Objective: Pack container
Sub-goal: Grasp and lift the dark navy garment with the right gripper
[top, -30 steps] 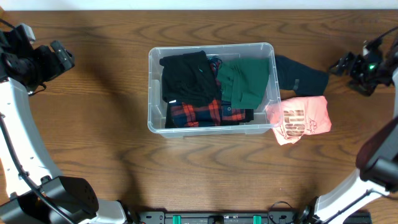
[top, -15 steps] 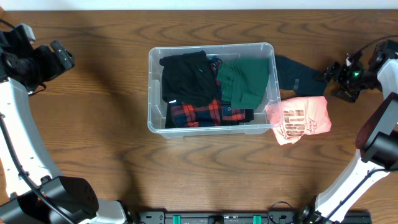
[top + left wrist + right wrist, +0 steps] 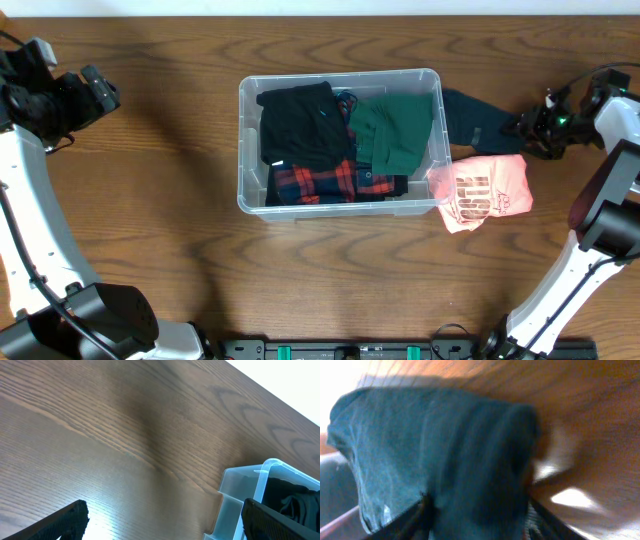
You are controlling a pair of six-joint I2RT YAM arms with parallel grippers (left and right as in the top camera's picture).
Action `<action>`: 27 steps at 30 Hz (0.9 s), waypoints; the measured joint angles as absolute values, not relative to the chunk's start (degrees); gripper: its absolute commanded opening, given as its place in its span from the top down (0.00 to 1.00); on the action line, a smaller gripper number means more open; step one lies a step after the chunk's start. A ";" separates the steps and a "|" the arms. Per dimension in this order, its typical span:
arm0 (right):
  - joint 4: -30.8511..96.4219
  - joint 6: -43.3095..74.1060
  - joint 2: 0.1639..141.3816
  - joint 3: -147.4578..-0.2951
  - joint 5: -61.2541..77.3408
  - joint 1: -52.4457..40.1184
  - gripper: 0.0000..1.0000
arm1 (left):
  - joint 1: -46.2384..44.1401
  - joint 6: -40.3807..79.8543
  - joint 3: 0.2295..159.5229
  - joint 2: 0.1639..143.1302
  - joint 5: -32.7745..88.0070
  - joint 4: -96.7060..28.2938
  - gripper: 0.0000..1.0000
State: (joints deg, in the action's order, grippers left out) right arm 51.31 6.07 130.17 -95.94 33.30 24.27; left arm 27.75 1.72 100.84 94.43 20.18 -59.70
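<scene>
The clear container point(image 3: 247, 140) stands mid-table, holding a black garment point(image 3: 300, 125), a green one point(image 3: 395, 125) and red plaid cloth point(image 3: 320, 182). A dark blue garment point(image 3: 480, 118) lies on the table against the container's right wall. My right gripper point(image 3: 525, 125) is at that garment's right end; in the right wrist view the blue cloth point(image 3: 445, 450) fills the gap between the fingers of the right gripper point(image 3: 480, 515), which are still closing on it. My left gripper point(image 3: 100, 92) hangs open far to the left, with only table between its fingers and the container's corner point(image 3: 235, 495) beside the left gripper point(image 3: 165, 525).
A pink garment with a printed front point(image 3: 485, 190) lies on the table by the container's lower right corner, just below the blue one. The table's far edge runs along the top of the overhead view.
My right gripper moved left from the table's right edge to the blue garment's end and its fingers narrowed around the cloth. The left arm stayed still.
</scene>
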 measured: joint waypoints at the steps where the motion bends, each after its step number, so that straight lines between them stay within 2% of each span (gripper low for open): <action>1: 51.18 5.93 130.32 -95.94 33.43 24.03 0.60 | 27.75 1.72 100.84 94.43 20.18 -59.70 0.02; 2: 51.05 6.13 130.50 -95.94 33.50 23.75 0.65 | 27.75 1.72 100.84 94.43 20.18 -59.70 0.02; 6: 50.54 6.76 130.78 -95.94 33.74 23.22 0.98 | 27.75 1.72 100.84 94.43 20.21 -59.70 0.02; 16: 54.11 7.16 126.98 -95.98 37.04 23.55 0.99 | 27.75 1.72 100.84 94.43 20.21 -59.70 0.02; 27: 49.76 6.72 94.96 -96.66 55.90 22.59 0.99 | 27.75 1.72 100.84 94.43 20.21 -59.70 0.02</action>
